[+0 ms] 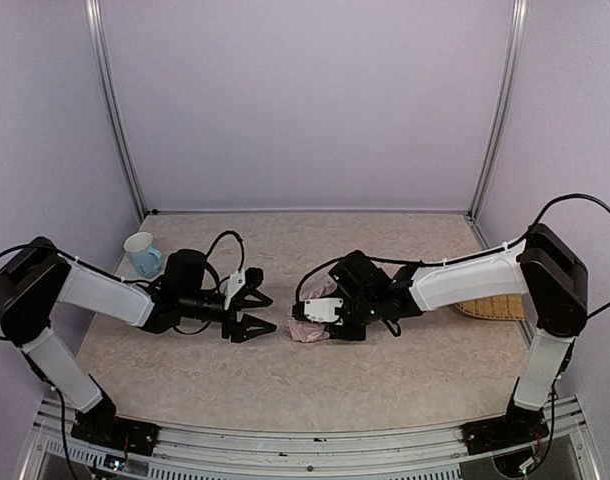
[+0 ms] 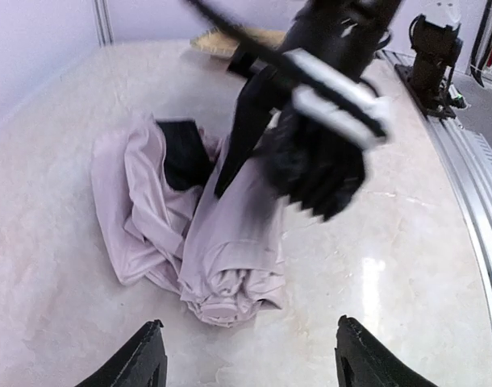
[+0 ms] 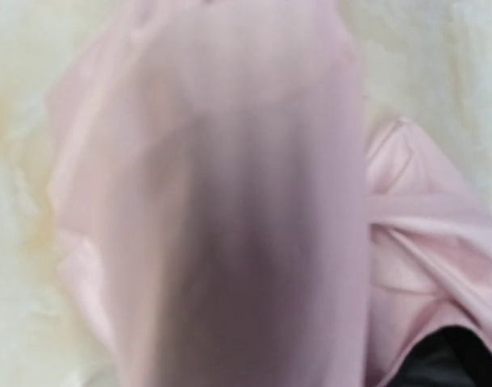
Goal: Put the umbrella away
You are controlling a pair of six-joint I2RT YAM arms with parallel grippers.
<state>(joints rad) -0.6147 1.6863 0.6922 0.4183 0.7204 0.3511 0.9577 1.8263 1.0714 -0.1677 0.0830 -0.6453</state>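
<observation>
Table [image 1: 415, 375]: carries the crumpled umbrella [image 2: 230, 250] at its middle.
Right hand [image 1: 320, 315]: down on the fabric; I cannot tell its grip.
Left hand [image 1: 270, 313]: released, just beside; best to gather loose folds snugly.

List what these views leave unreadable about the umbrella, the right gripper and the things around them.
Right gripper: jaws unreadable, blurred in the left wrist view and hidden under its own body from above.
Umbrella: shaft and handle not visible, buried in fabric; the right wrist view is mostly blurred pink cloth.
Woven mat: mostly covered by the right forearm in the top view.
Mug: contents too small to tell.
</observation>
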